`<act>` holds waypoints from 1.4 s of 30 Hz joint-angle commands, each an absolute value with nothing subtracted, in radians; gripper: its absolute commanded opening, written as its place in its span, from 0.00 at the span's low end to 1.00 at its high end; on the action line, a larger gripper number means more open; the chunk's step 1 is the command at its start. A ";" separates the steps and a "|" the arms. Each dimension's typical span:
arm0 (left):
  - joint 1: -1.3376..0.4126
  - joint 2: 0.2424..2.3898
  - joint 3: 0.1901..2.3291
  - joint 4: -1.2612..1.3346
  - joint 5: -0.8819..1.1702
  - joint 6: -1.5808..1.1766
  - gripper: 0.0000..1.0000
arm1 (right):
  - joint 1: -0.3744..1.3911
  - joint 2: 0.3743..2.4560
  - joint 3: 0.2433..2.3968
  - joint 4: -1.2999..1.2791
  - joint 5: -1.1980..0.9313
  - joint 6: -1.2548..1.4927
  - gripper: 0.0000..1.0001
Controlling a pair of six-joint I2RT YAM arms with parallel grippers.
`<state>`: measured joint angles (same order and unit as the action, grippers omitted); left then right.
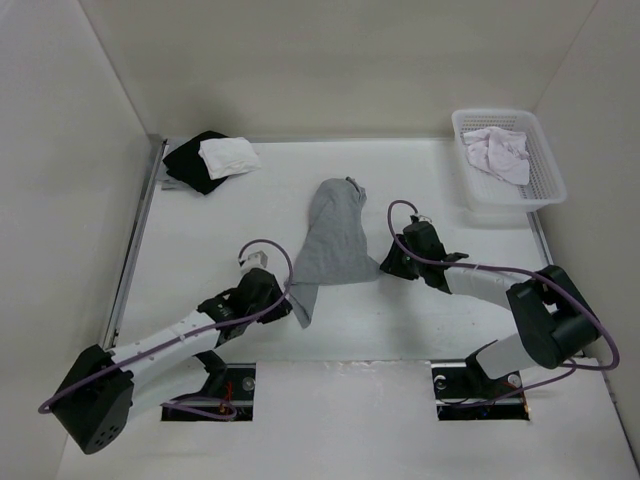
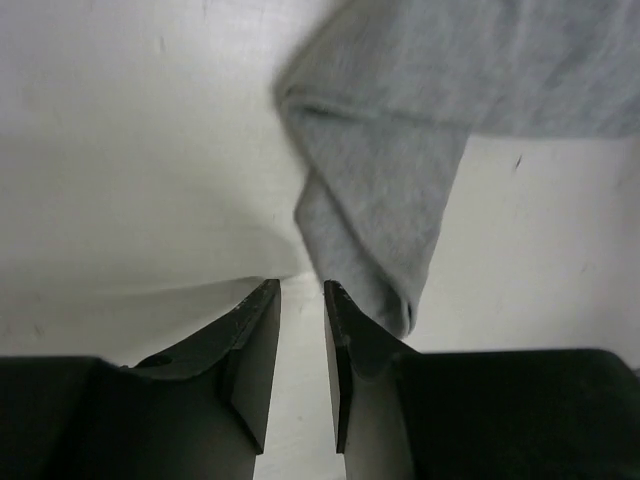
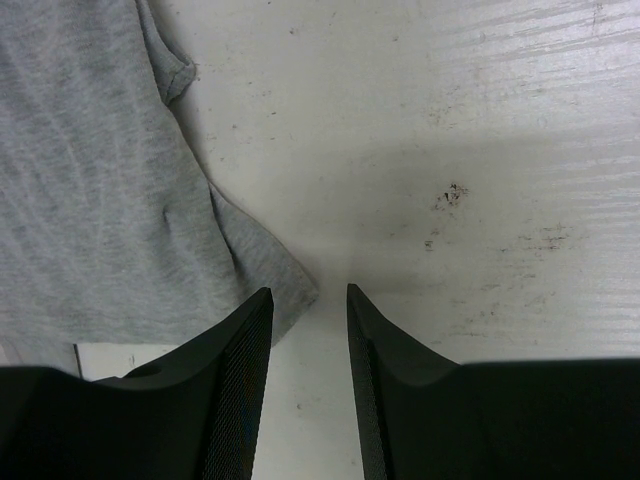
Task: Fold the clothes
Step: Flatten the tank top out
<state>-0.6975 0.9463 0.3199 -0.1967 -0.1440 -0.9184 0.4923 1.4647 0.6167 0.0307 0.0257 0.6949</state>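
The grey garment (image 1: 335,235) is laid flat on the table (image 1: 230,215) near centre. It is bunched into a long strip, slim at the far end and wider mid-way, with a thin tail trailing toward the left arm. How many layers are stacked in it can't be made out.

The left gripper (image 2: 301,290) has its jaws set a narrow gap apart. Bare table is seen between them and nothing is clamped. The garment's tail is draped just beside the finger on the right of the wrist view. Its end is cut off behind that fingertip, so contact can't be judged. In the top view the fingertips are hidden under the wrist body, right at the tail.

The right gripper (image 3: 308,295) has its jaws parted a bit wider. They are empty, with table seen in the gap. The garment's near right corner is lying just beside the finger on the left of that view. The corner's edge is hidden behind the finger, so touching or not can't be told. A stitched hem is seen at the top of that view. A small pale rectangle shows at the cloth's lower edge, half covered and not identifiable.

A basket (image 1: 500,113) at far right is holding a crumpled pale cloth (image 1: 497,152). A black cloth (image 1: 190,160) with a white cloth (image 1: 228,157) on it is sat in the far left corner. Both are well apart from the garment.
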 commanded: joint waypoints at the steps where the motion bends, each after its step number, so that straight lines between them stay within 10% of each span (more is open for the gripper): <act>1: -0.769 0.910 0.262 -0.284 -0.020 -1.159 0.24 | 0.496 1.457 0.621 0.069 0.032 0.678 0.40; 42: -0.929 1.032 0.261 -0.348 -0.238 -1.281 0.24 | 0.498 1.486 0.646 0.109 -0.003 0.670 0.37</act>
<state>-0.9127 0.9936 0.2626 -0.1204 -0.1738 -1.2877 0.4923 1.4948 0.6277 0.0681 -0.0002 0.6846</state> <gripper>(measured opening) 0.233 0.361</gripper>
